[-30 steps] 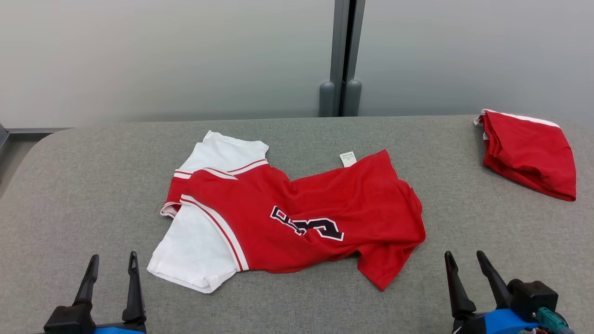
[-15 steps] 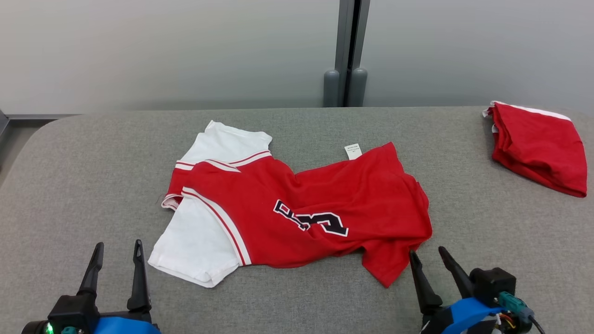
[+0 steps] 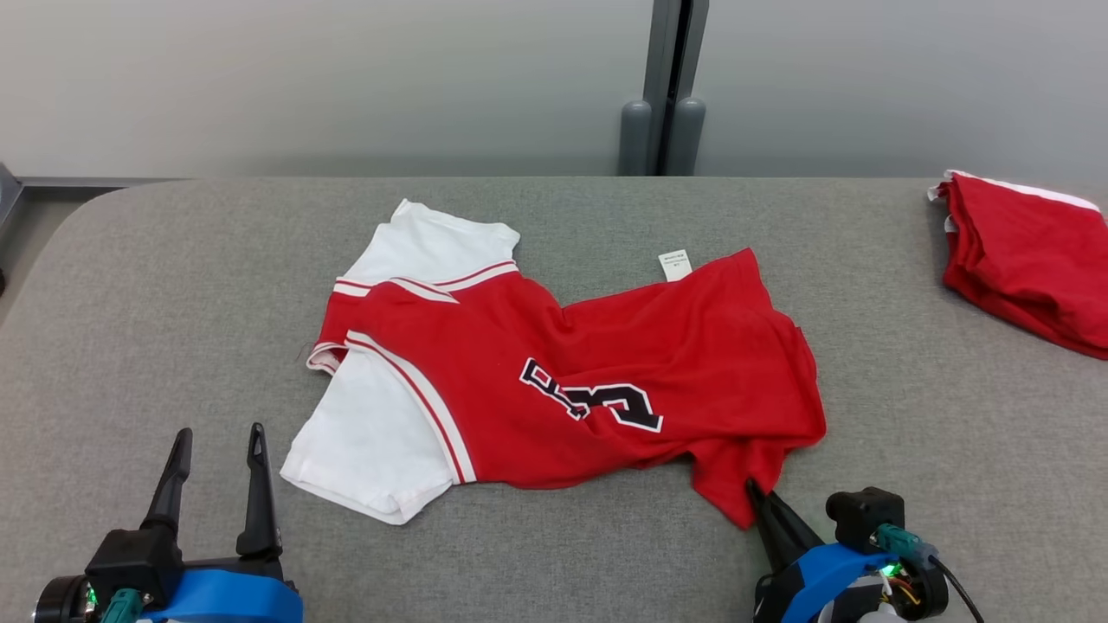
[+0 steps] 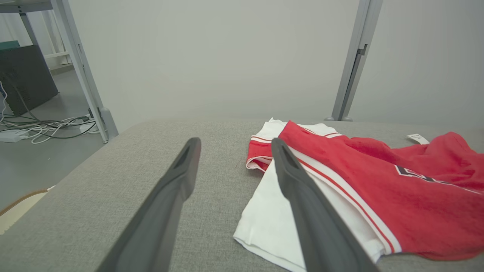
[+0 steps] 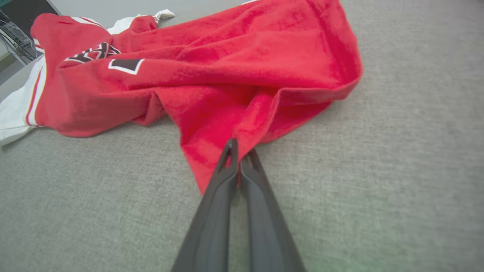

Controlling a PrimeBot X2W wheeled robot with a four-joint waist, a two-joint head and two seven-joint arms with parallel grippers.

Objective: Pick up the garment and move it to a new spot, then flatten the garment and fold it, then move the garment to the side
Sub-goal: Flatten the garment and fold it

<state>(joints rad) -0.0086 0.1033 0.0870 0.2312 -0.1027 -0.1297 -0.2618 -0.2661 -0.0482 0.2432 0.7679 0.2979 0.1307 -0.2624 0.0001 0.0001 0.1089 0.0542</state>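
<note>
While the left end effector (image 3: 215, 443) hovers spread wide at seven o'clock, the right end effector (image 3: 751, 488) at five o'clock pinches shut on the garment (image 3: 658, 346) by its nearest red corner, a handy hold for lifting. It sprawls crumpled across the worktop (image 3: 130, 285) centre; another red bundle (image 3: 1030, 251) sits at two o'clock.

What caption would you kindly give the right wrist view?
Right gripper pinching a corner of the red jersey on the grey table.
</note>
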